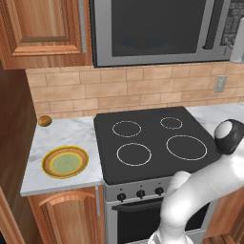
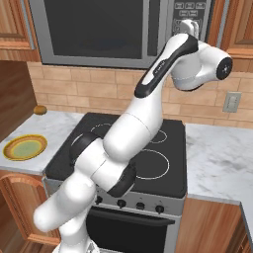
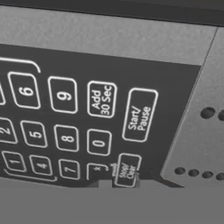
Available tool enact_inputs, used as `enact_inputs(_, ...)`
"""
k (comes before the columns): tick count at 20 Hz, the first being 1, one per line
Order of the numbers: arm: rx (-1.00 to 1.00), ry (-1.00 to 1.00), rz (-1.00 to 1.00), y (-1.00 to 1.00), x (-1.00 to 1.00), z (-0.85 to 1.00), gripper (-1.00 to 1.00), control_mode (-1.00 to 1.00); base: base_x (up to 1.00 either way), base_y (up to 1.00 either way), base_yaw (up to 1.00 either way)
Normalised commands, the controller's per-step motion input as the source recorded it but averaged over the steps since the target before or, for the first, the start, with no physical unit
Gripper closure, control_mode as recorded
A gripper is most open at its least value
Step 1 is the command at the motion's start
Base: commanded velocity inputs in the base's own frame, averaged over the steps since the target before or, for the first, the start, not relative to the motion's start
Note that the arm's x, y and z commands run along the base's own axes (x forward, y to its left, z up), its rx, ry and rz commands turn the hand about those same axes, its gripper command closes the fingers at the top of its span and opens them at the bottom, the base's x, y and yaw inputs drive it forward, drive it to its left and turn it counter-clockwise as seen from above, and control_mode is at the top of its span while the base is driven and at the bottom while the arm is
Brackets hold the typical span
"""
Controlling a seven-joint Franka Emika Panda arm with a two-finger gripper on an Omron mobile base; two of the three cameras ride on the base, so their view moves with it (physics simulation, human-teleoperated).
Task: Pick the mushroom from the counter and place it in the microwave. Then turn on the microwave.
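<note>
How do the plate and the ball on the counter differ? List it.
1. Shape: the plate is a flat disc; the ball is round.
2. Size: the plate is far wider than the ball.
3. Colour: the plate is yellow-rimmed with a greenish centre; the ball is plain golden brown.
4. Place: the plate lies near the counter's front edge; the ball sits at the back by the wall.
Both rest left of the stovetop.

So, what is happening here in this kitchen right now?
The robot arm has its gripper raised to the keypad of the microwave, whose door is shut. The hand view looks closely at the buttons, with Stop/Clear nearest the fingertips. A plate and a brown ball rest on the counter.
</note>
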Motion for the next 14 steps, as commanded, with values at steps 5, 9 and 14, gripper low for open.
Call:
enact_inputs(5,0.0,0.0,0.0,-0.13,0.04,0.0,1.0,-1.0,0.0,0.0,0.0)
enact_inputs(9,0.01,0.0,0.0,-0.19,0.0,0.0,1.0,-1.0,0.0,0.0,0.0)
enact_inputs(14,0.02,0.0,0.0,-0.16,0.02,0.0,1.0,-1.0,0.0,0.0,0.0)
